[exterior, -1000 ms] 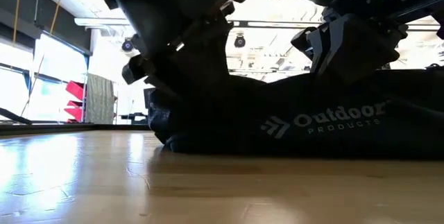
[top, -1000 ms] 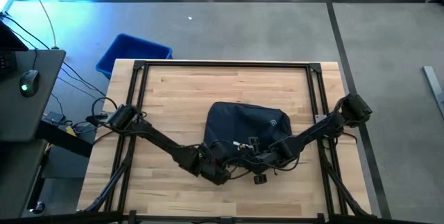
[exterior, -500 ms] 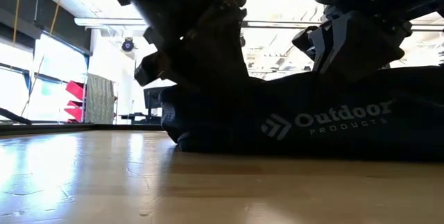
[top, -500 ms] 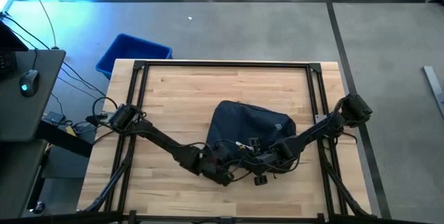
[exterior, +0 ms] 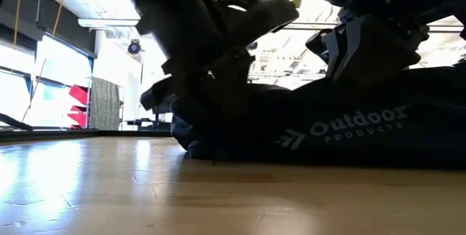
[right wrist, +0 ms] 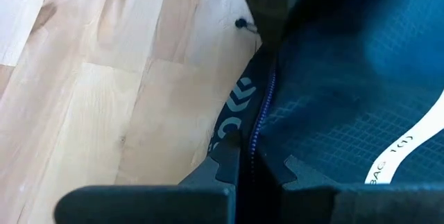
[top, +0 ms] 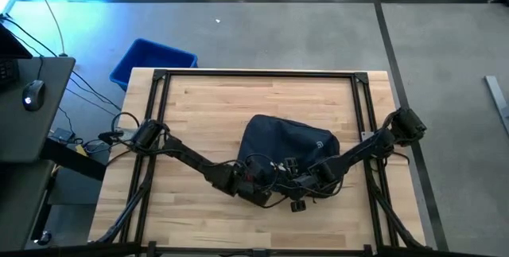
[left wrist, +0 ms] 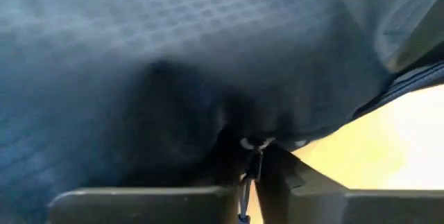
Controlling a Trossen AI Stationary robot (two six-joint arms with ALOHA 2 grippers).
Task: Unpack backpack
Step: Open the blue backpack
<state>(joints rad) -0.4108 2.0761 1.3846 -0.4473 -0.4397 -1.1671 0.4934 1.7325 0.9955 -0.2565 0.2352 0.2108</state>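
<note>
The dark navy backpack (top: pixel 290 142) lies flat on the wooden table, right of the middle, its "Outdoor Products" side (exterior: pixel 349 127) toward the near edge. My left gripper (top: pixel 261 189) is at the backpack's near left corner, shut on a small zipper pull (left wrist: pixel 251 148). My right gripper (top: pixel 306 181) is at the near edge a little to the right, shut on the fabric beside a zipper seam (right wrist: pixel 260 123). What the backpack holds is hidden. My left gripper pinches the zipper pull's metal ring and tab (left wrist: pixel 248 165) between its two fingers, which come steeply down from the table's left near side. The pull sits against the backpack's fabric, which rests on the table. My right gripper pinches the backpack's fabric along the zipper seam (right wrist: pixel 251 144) between its two fingers, coming from the table's right. The fingers lie in line with the seam. One layer or several, I cannot tell. The backpack stays on the table.
A bright blue bin (top: pixel 151 60) stands on the floor beyond the table's far left corner. The small black object (top: pixel 298 205) just near of the grippers is part of my right gripper. Bare wood (top: pixel 199 114) shows to the left and far side of the backpack.
My left gripper has gone down a little, up against the backpack's near left corner. The backpack's left end has shifted a little toward the right. My right gripper has kept still.
</note>
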